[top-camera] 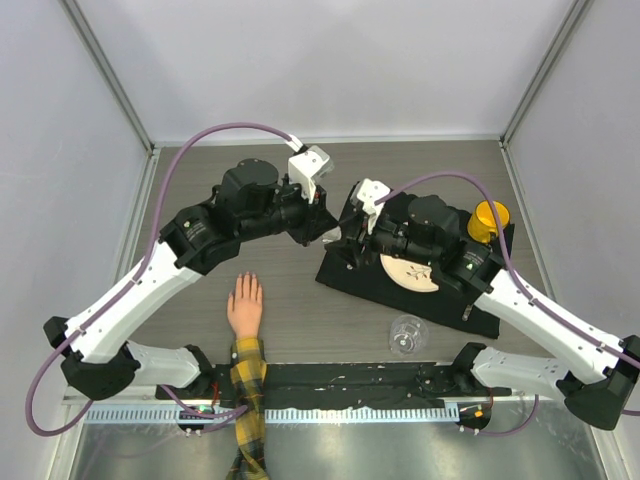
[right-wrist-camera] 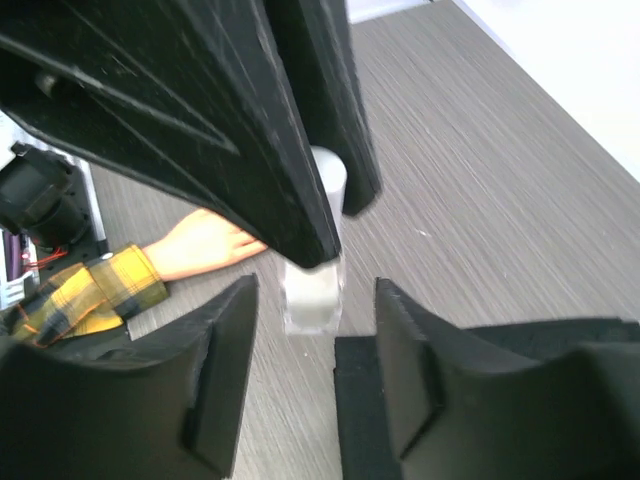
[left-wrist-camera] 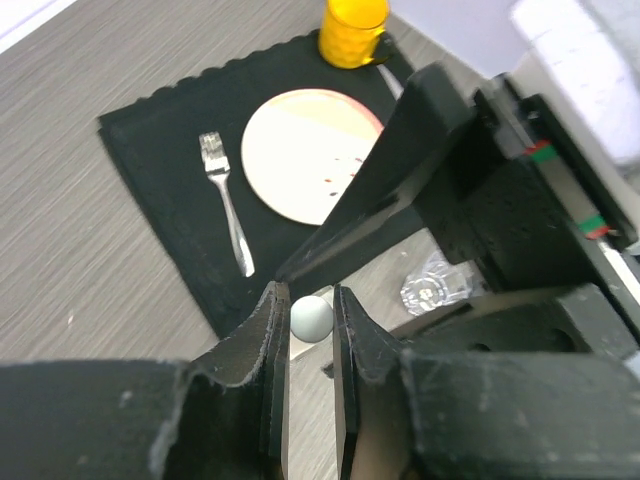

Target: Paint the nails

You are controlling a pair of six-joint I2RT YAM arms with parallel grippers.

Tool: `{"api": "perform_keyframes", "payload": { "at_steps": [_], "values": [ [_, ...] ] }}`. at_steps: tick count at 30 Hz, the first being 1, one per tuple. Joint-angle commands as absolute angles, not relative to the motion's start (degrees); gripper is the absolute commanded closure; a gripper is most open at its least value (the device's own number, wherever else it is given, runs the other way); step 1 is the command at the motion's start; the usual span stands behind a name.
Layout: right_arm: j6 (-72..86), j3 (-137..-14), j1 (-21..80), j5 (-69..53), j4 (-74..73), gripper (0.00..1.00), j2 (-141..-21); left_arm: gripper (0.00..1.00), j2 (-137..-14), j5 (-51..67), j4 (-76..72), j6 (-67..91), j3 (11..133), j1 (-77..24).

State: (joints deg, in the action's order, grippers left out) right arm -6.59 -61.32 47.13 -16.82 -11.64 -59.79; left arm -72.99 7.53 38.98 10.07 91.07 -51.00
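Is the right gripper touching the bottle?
Apart. Right wrist view shows bare table either side of the bottle, between it and the open right gripper.

Top external: fixed high above and behind the arm bases, tilted down and forward. It is far enough off to take in the whole worktop, both arms, black placemat and fake hand.

Left wrist: sits just behind the left end effector and looks along its fingers at close range, toward the placemat and plate.

Right wrist: sits just behind the right end effector, very close, facing the opposite way toward the fake hand.

Overlap: both wrist views show the small pale bottle, and each shows the other end effector. The top view also covers plate and hand.
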Motion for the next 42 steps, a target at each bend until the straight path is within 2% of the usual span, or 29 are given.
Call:
{"api": "perform_keyframes", "payload": {
  "at_steps": [1,6,13,22,27,34,42],
  "values": [
    [-6.5,-60.56,47.37,-11.7,-10.72,0.41,-57.66,1.0,-73.04,2.82,39.29,8.62,92.9,-51.15],
    [-4.05,-57.75,47.37,-5.81,-11.95,0.27,-52.93,1.0,-73.3,-5.51,37.36,7.3,90.71,-51.15],
    [2.1,-50.9,47.37,-0.26,-16.16,0.25,-43.17,1.0,-73.82,-20.8,24.28,2.81,78.76,-50.45],
    [7.99,-46.67,47.37,5.09,-24.16,0.25,-29.45,1.0,-82.78,-25.05,-3.94,14.91,64.43,-37.11],
    [8.88,-48.24,47.37,7.12,-28.73,0.26,-25.14,1.0,-93.06,-26.19,-13.09,21.79,65.73,-32.79],
    [9.14,-50.8,47.37,9.14,-32.78,0.26,-22.77,1.0,-108.43,-28.3,-11.7,28.99,75.05,-30.59],
    [9.41,-50.63,47.37,10.46,-34.28,0.26,-21.27,1.0,-113.03,-31.64,-8.88,36.12,77.96,-30.41]
  ]
}}
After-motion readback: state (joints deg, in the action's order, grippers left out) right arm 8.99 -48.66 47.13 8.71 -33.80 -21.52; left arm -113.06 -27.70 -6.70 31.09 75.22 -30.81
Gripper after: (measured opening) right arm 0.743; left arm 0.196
